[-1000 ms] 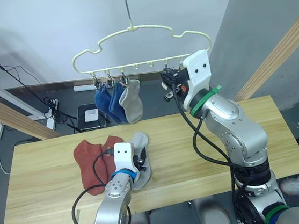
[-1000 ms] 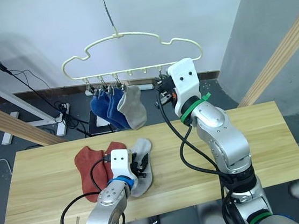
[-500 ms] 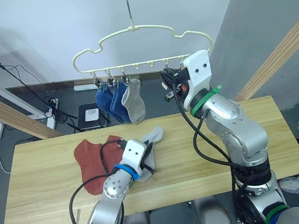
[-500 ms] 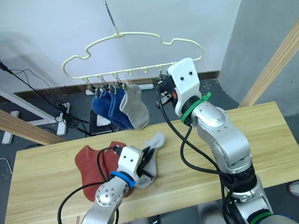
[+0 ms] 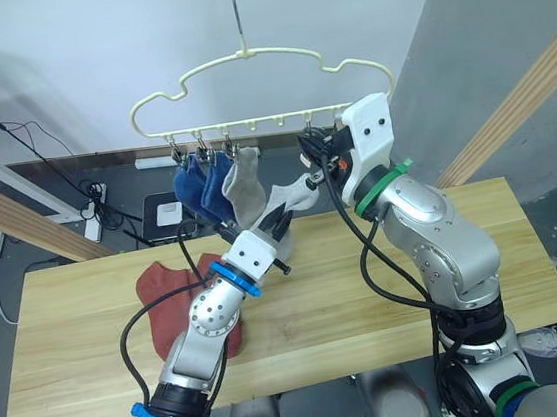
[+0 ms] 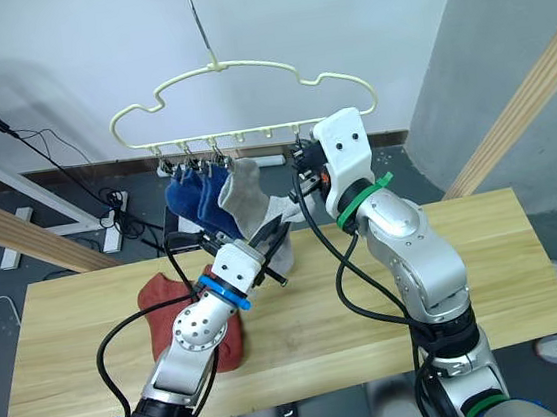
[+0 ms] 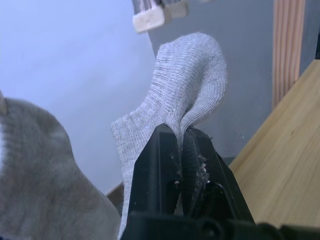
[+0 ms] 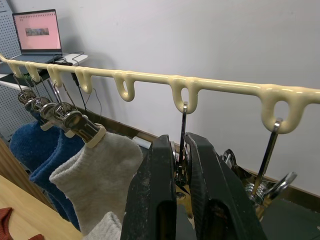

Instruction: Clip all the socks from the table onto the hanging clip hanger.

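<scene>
A: What's sitting around the hanger (image 5: pixel 253 70)?

B: Three socks are already hanging from its left clips: two blue socks (image 5: pixel 201 189) and a grey one (image 5: pixel 243 187), bunched close together. Two red socks (image 5: pixel 167 287) are lying on the table (image 5: pixel 483 235), partly hidden behind the left arm. Wooden poles are slanting past on both sides, with cables and a laptop (image 8: pixel 37 31) off behind.

A: Anything crowding the free clips?

B: The hanging grey sock is dangling just beside the spot both grippers are working at.

A: And the arms?

B: The left gripper (image 5: pixel 282 220) is reaching up and forward off the table, pinching a second grey sock (image 7: pixel 185 95) between closed fingers; the sock is flopping over the tips, up near the hanger bar. The right gripper (image 8: pixel 181 165) is raised at the bar, fingers squeezed narrow around a metal clip (image 8: pixel 183 145) dangling from one loop.
</scene>
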Available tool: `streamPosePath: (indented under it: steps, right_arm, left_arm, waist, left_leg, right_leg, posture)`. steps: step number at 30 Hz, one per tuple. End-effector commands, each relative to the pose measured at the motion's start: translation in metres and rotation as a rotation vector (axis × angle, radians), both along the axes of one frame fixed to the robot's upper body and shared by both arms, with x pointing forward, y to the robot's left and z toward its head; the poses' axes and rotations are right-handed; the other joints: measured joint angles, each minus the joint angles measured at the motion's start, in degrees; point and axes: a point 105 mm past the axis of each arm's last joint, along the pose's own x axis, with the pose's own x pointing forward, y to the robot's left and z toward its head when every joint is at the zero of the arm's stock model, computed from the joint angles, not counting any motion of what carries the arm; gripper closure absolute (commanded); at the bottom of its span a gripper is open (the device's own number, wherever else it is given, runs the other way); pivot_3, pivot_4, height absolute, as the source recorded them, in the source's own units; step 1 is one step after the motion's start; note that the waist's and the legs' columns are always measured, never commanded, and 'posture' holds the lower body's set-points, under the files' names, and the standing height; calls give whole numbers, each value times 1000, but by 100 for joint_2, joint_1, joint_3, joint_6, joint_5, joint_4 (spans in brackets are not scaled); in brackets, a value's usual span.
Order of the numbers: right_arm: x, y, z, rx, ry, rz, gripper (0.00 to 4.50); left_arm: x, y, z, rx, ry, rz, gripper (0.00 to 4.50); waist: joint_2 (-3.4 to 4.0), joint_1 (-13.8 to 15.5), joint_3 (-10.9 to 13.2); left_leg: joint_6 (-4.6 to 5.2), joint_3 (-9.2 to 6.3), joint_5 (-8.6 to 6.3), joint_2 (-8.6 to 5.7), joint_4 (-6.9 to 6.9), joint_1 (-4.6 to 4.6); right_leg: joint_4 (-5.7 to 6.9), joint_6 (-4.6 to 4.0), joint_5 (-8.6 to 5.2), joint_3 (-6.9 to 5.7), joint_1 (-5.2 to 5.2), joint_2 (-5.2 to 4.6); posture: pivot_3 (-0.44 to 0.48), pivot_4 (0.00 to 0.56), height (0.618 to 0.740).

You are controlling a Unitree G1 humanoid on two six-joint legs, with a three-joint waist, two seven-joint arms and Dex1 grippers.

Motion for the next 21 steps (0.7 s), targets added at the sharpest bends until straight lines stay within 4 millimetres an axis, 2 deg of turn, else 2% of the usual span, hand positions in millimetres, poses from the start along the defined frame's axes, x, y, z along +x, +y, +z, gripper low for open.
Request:
streamPosePath:
  steps: [1, 7, 21]
  right_arm:
    - [-9, -1, 15, 32, -51, 18, 4452]
    - [-10, 0, 13, 29, -36, 28, 4452]
    - [-11, 3, 11, 37, -14, 48, 4452]
  left_arm:
    - [-4, -8, 9, 4, -58, -39, 4500]
    - [2, -8, 18, -40, -75, -15, 4500]
    - [11, -5, 25, -82, -91, 41, 4500]
  waist:
    - [0, -12, 0]
    - [0, -30, 0]
    - [0, -55, 0]
  left_leg:
    - [0, 0, 0, 0, 0, 0]
    - [0, -3, 0, -1, 1, -4]
    - [0, -8, 0, -3, 2, -7]
  right_leg:
    - [0, 1, 0, 1, 0, 0]
    - [-2, 2, 1, -3, 0, 0]
    - [-3, 2, 1, -8, 0, 0]
  posture:
    - [-260, 332, 740]
    - [-263, 332, 740]
    - [-262, 330, 740]
